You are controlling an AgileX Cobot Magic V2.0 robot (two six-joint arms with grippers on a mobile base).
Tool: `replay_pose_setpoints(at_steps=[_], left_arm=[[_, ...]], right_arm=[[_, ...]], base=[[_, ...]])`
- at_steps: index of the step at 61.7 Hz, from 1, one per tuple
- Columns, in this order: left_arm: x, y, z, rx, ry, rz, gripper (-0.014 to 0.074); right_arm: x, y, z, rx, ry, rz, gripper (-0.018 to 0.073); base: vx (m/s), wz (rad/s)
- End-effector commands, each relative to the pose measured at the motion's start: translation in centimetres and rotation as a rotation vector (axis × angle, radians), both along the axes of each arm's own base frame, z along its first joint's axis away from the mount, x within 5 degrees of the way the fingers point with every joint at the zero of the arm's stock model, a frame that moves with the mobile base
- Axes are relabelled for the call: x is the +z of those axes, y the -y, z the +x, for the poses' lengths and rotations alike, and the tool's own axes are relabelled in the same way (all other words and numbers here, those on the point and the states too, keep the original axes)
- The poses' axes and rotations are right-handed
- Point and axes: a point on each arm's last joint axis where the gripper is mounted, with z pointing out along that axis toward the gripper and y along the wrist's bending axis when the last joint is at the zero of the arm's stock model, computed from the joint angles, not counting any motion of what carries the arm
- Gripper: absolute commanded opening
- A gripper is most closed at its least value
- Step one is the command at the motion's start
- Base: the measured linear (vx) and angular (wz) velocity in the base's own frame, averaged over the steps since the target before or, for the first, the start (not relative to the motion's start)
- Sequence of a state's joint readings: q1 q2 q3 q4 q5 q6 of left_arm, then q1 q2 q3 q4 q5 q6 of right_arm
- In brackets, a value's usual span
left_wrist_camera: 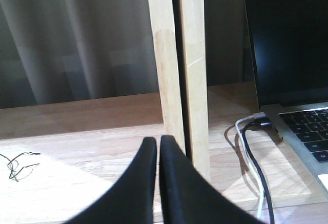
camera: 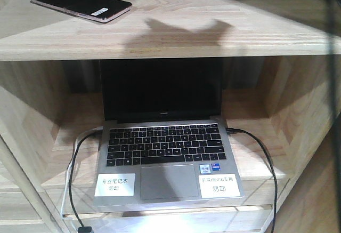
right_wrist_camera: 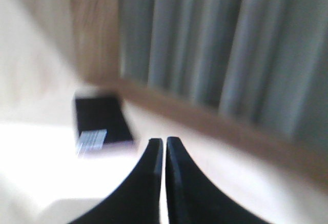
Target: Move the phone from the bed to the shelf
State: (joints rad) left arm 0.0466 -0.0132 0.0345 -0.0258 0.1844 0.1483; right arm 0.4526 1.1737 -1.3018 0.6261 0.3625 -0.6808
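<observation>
One phone (camera: 81, 3) lies flat on the shelf (camera: 176, 35), at its left end, slanted, with its sticker end pointing right and toward the front edge. Nothing holds it. The bed is in no view, so I judge the placing done.

Going left to right: the left end effector (left_wrist_camera: 158, 147) has its fingers pressed together and empty, low over the lower board beside a wooden post (left_wrist_camera: 177, 70), with the laptop (camera: 165, 153) and its cables (left_wrist_camera: 253, 167) to the right. The right end effector (right_wrist_camera: 164, 149) is also closed on nothing, up on the shelf level. In its blurred wrist view the phone (right_wrist_camera: 102, 121) sits ahead and to the left of the fingertips, near but apart.

The risks, as I judge them: the phone's near corner is well back from the front edge, but a sweep by the right arm on its way out could push it off. The left arm, backing away, could snag the cables or bump the post.
</observation>
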Motion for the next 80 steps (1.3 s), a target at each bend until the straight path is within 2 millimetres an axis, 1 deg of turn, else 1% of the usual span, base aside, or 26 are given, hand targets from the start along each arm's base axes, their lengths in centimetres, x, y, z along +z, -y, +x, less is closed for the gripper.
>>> replay_pose_setpoints(at_steps=[1,3,6,13,16,17,18,26,41,52,58,66,72,80], left_arm=[[1.5,0.0,-0.1,0.003,0.108,-0.01,0.0001],[1.5,0.0,-0.1,0.003,0.108,-0.01,0.0001],[1.5,0.0,-0.1,0.003,0.108,-0.01,0.0001],[1.5,0.0,-0.1,0.003,0.108,-0.01,0.0001],[1.5,0.0,-0.1,0.003,0.108,-0.01,0.0001],[1.5,0.0,-0.1,0.003,0.108,-0.01,0.0001],[1.5,0.0,-0.1,0.003,0.108,-0.01,0.0001],[1.5,0.0,-0.1,0.003,0.108,-0.01,0.0001],[1.5,0.0,-0.1,0.003,0.108,-0.01,0.0001],[1.5,0.0,-0.1,0.003,0.108,-0.01,0.0001],[1.5,0.0,-0.1,0.003,0.108,-0.01,0.0001],[1.5,0.0,-0.1,0.003,0.108,-0.01,0.0001],[1.5,0.0,-0.1,0.003,0.108,-0.01,0.0001],[1.5,0.0,-0.1,0.003,0.108,-0.01,0.0001]], right_arm=[[0.7,1.8,-2.5,-0.049,0.081,0.058,-0.0005],[0.5,2.2,-3.1,-0.053,0.087,0.062,-0.0005],[-0.5,2.7,-4.1,-0.063,0.082,0.062,-0.0005],[-2.1,4.1,-6.5,-0.086,0.1,0.077,-0.0005],[-2.9,4.5,-7.2,-0.092,0.098,0.077,-0.0005],[-3.1,4.8,-7.7,-0.095,0.105,0.081,-0.0005],[-3.4,4.8,-7.8,-0.096,0.101,0.079,-0.0005],[-5.3,6.1,-10.4,-0.097,0.113,0.087,-0.0005],[-9.1,7.4,-13.3,-0.097,0.086,0.111,-0.0005],[-11.3,8.0,-14.5,-0.097,0.084,0.102,-0.0005],[-12.6,8.0,-14.6,-0.098,0.064,0.088,-0.0005],[-13.7,8.0,-14.4,-0.097,0.035,0.072,-0.0005],[-14.2,7.9,-14.4,-0.098,0.021,0.065,-0.0005],[-14.3,7.9,-14.4,-0.096,0.018,0.064,-0.0005]], base=[[0.0,0.0],[0.0,0.0],[0.0,0.0],[0.0,0.0],[0.0,0.0],[0.0,0.0],[0.0,0.0],[0.0,0.0],[0.0,0.0],[0.0,0.0],[0.0,0.0],[0.0,0.0],[0.0,0.0],[0.0,0.0]])
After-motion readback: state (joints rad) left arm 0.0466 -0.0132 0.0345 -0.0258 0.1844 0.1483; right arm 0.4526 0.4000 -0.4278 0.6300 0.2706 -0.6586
